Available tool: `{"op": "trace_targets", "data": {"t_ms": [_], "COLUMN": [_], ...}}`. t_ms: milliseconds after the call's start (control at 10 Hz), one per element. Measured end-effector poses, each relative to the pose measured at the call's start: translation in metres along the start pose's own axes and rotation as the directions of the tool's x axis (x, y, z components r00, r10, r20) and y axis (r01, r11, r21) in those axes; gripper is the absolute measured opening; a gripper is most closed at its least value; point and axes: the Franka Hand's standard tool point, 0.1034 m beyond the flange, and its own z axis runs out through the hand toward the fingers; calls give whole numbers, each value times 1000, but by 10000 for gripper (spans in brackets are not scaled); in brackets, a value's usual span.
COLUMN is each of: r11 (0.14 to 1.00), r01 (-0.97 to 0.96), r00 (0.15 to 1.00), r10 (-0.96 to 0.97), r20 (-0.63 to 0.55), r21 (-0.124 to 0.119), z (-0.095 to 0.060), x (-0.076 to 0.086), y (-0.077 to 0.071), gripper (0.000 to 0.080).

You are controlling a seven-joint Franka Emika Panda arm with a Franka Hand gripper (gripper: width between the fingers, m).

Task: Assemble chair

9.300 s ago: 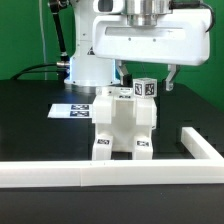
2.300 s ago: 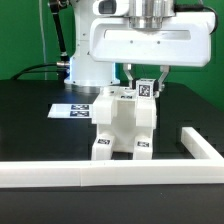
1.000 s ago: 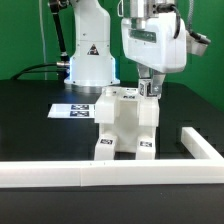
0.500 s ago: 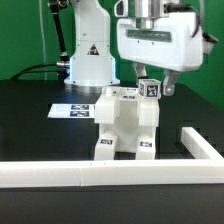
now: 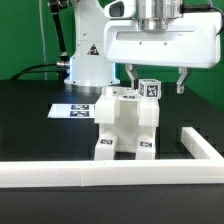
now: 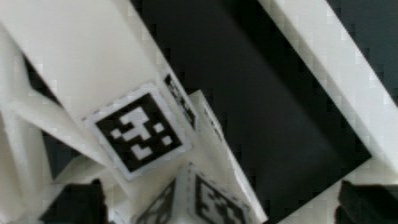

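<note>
- White matte plastic forms the chair (image 5: 124,125), which stands upright near the middle of the black bench (image 5: 30,130), closer to the front edge than to the rear
- Small black-and-white tags show on its two front feet and on its top face
- A small tagged cube (image 5: 150,88) sits on the chair's top, at the exterior view's right end of it
- The gripper (image 5: 157,81) hangs straight over that cube with its jaws wide: one finger stands on each side of the cube, both apart from it, and nothing is gripped
- In the wrist view, a tagged white part of the chair fills the middle, and the dark fingertips (image 6: 71,205) show on either side of it with a gap between
- The marker board (image 5: 72,110) lies flat on the bench, just beside the chair on the exterior view's left and slightly behind it
- A long low white rail (image 5: 100,176) runs along the front edge and turns back at the front corner on the exterior view's right
- The arm's white base (image 5: 88,62) stands at the rear edge, behind the chair
</note>
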Motion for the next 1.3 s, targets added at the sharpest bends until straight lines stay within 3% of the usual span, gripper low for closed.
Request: {"op": "trace_targets", "data": {"t_ms": [500,800,1000,1200,1300], "r11": [940,838,804,805,805], "r01": [340,544,594,592,592], "r00": [940,839,804,806,806], "r10": [-340,-544,-594,-592,-592], "r20": [-1,0,4,4,4], "r21": [-5,-34,-39,-39,-39], "z": [0,-2,-2,-2,-2], "x": [3,8,9,9,9], "y": [4,7,10,10,10], "gripper": [649,649,649,395,395]}}
